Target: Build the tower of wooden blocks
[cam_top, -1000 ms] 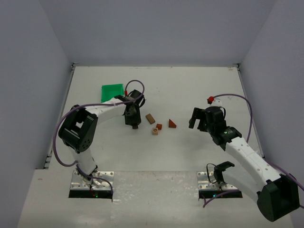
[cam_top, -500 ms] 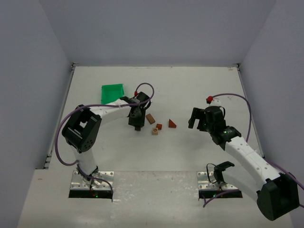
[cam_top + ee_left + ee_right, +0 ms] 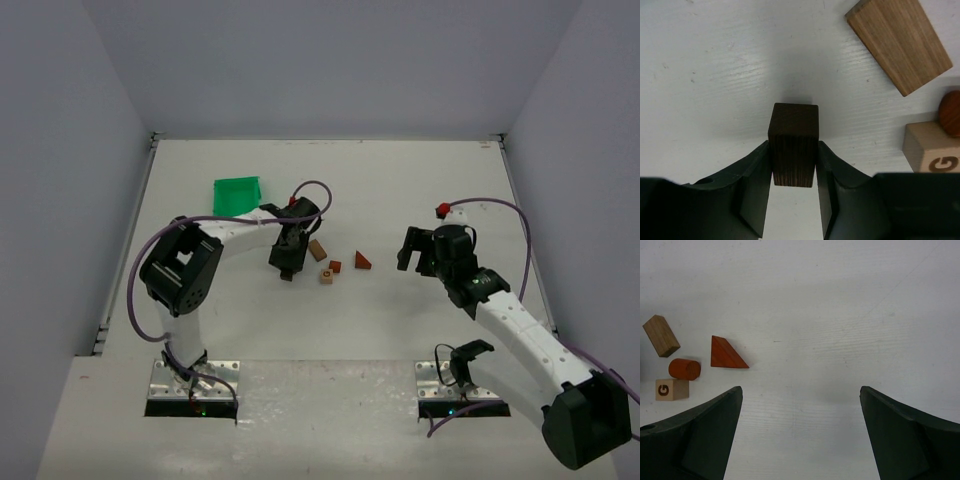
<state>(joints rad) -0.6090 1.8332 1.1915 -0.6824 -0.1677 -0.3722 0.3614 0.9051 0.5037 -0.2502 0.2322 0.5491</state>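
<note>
While a dark block (image 3: 794,125) is pinched in the left claw (image 3: 793,147) just left of the bar (image 3: 897,42), the right claw (image 3: 801,391) is spread over bare desk (image 3: 840,315) right of the wedge (image 3: 725,354).

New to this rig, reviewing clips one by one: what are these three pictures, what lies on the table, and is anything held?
A left arm and a right arm, both robotic, are bolted to a white table, each ending in a two-finger gripper. The wide picture comes from a fixed camera above and behind them. The other two come from cameras on the wrists, looking past their own fingers. On the table lie a tan bar, a reddish wedge, an orange cylinder and a pale cube marked G, close together, with a green bin farther back. The left gripper pinches a dark brown block between its fingers. The right gripper is wide open and holds nothing.
</note>
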